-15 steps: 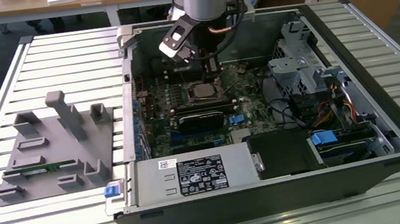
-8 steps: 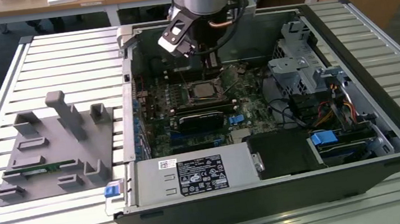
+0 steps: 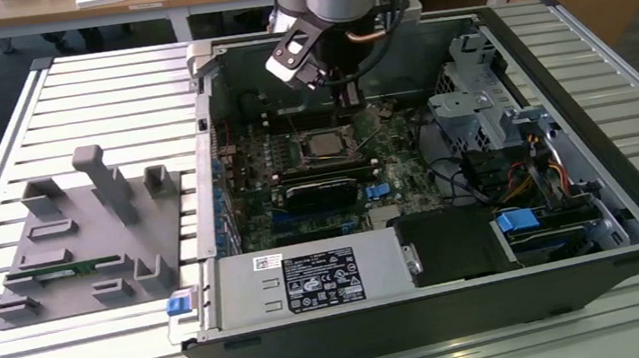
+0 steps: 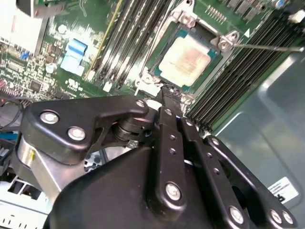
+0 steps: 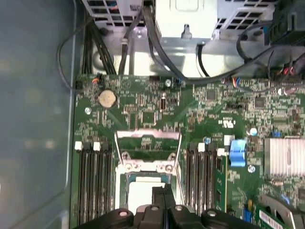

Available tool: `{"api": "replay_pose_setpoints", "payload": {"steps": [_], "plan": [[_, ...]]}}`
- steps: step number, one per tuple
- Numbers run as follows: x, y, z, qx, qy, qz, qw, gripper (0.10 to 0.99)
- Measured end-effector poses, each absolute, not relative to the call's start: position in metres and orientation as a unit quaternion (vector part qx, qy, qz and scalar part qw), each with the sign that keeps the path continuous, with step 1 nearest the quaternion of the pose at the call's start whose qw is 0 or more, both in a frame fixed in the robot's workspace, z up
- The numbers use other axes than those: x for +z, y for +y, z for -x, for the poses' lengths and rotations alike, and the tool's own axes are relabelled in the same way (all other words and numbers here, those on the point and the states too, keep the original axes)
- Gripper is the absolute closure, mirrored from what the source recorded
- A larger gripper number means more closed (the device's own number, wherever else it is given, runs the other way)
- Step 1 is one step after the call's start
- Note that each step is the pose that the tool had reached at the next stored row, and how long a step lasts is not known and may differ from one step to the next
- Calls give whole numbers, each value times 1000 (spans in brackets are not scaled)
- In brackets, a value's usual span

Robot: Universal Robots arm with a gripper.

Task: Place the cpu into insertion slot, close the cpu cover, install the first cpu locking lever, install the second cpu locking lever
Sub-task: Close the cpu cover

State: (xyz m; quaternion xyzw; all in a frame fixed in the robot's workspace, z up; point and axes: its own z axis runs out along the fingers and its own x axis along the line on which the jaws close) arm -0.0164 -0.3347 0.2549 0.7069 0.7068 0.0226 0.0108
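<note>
Cpu (image 4: pixel 189 59) noted seated in the socket (image 4: pixel 164 36), top bare. Cover (image 5: pixel 147 135) found swung open at its hinge, not yet lowered. Gripper (image 4: pixel 170 91) fingers pressed together, nothing held, tips just beside the socket's edge. Cover-closing judged in hand; a gentle push on the raised frame is called for.

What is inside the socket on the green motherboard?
A small square chip with a dull silvery-grey top lies in it; the thin silvery frame plate is swung open. In the first wrist view the black claw covers part of the chip; anything beneath the chip is hidden.
</note>
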Motion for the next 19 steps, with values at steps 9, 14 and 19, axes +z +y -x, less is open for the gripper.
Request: {"api": "replay_pose_setpoints", "payload": {"steps": [9,14,19], "plan": [[259,-335,13,23,707,-707,11,980],[259,-335,8,23,707,-707,11,980],[259,-335,2,23,707,-707,11,980]]}}
